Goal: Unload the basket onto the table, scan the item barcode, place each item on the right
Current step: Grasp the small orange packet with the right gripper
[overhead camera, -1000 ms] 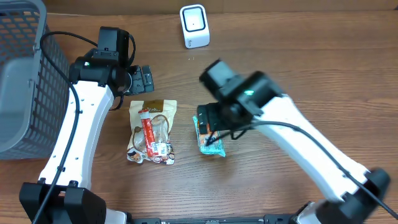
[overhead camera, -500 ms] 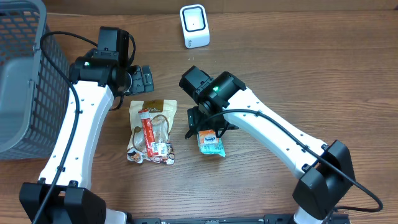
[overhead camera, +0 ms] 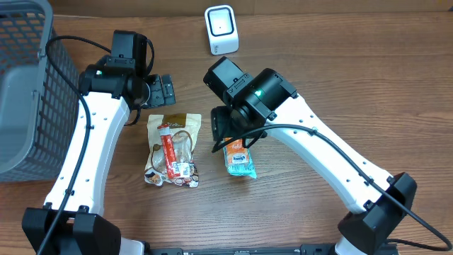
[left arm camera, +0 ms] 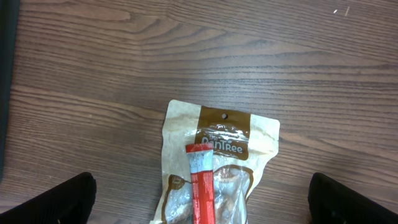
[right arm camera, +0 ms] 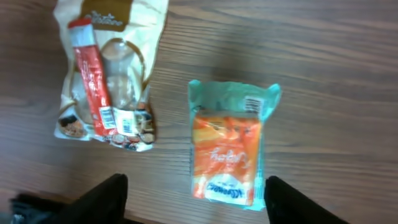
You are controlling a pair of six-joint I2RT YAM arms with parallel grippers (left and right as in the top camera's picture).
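Observation:
A teal and orange snack packet [right arm camera: 229, 146] lies flat on the wooden table, with a barcode [right arm camera: 254, 104] on its teal top edge. My right gripper [right arm camera: 199, 205] hangs open above it. The packet sits well below the fingers and touches neither. From overhead, the right gripper [overhead camera: 232, 134] covers the packet's [overhead camera: 241, 161] upper end. A brown pouch [left arm camera: 217, 155] with a red stick lies under my open left gripper [left arm camera: 205, 208], which holds nothing. The white scanner [overhead camera: 221, 30] stands at the back.
A grey mesh basket [overhead camera: 25, 92] fills the far left of the table. The brown pouch [overhead camera: 172, 149] lies just left of the orange packet. The left arm [overhead camera: 92, 156] stretches along the table's left side.
My right arm has swung its wrist left and settled over the orange packet, and its jaws have narrowed a little. The packet, the pouch and the left arm have stayed put.

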